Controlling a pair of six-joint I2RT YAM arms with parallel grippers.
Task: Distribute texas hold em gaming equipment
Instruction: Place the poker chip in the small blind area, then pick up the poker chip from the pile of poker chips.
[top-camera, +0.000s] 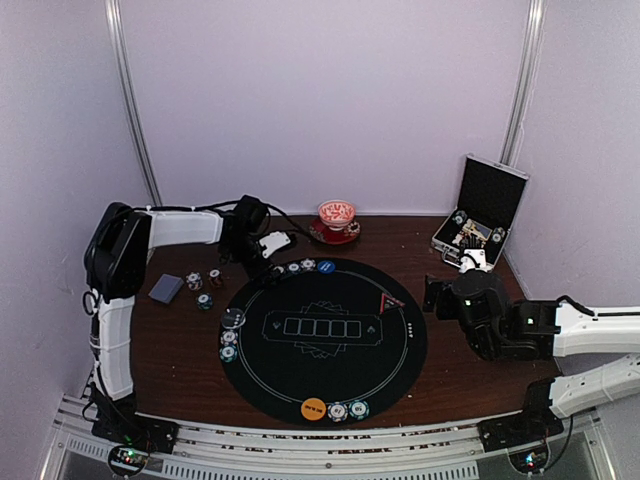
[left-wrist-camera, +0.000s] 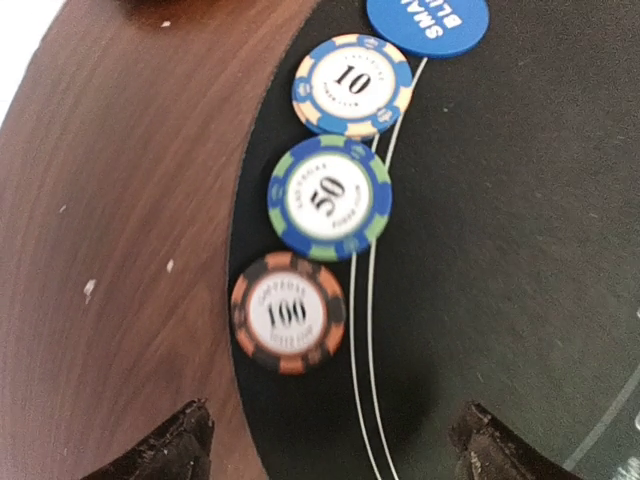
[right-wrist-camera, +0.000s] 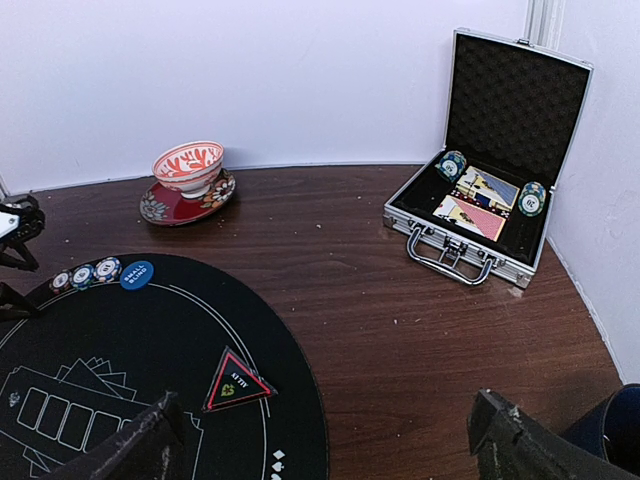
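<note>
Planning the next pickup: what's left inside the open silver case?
In the case: a chip stack at one end, another at the other, two printed card packs between. Whatever lies under the packs is covered.

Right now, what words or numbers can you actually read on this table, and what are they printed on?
"10": blue-and-cream chip.
"50": blue-and-green chip.
"100": black-and-orange chip.
"SMALL BLIND", partly cropped in the left wrist view: blue disc.
Too small or blurred to read: the ring lettering on those chips, the red-edged triangle marker, the orange disc.
</note>
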